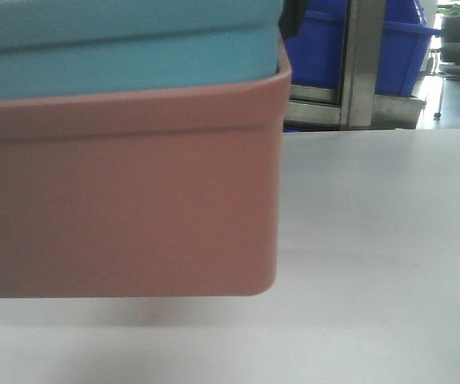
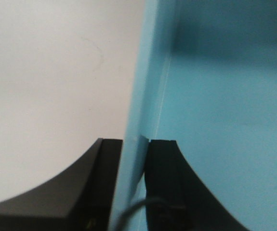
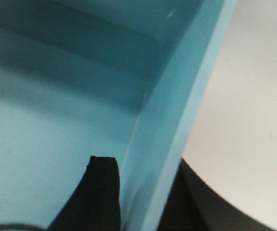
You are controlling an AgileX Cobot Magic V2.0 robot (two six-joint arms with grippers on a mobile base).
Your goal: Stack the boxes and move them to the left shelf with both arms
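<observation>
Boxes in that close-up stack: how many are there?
2. The turquoise box is nested on top, inside the pink box below it. The stack runs past the frame's left edge, so more could be hidden.

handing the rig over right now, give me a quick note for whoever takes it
Grippers: the left gripper has its jaws shut on a wall of the turquoise bin, one inside, one outside. The right gripper grips another wall of it the same way.
Bins: the turquoise bin sits nested in the pink bin. The stack seems to hang just above the white table, with a shadow beneath.
Done: stacking.
Left: carry the stack to the left shelf, not identifiable in these views, and set it down.
</observation>
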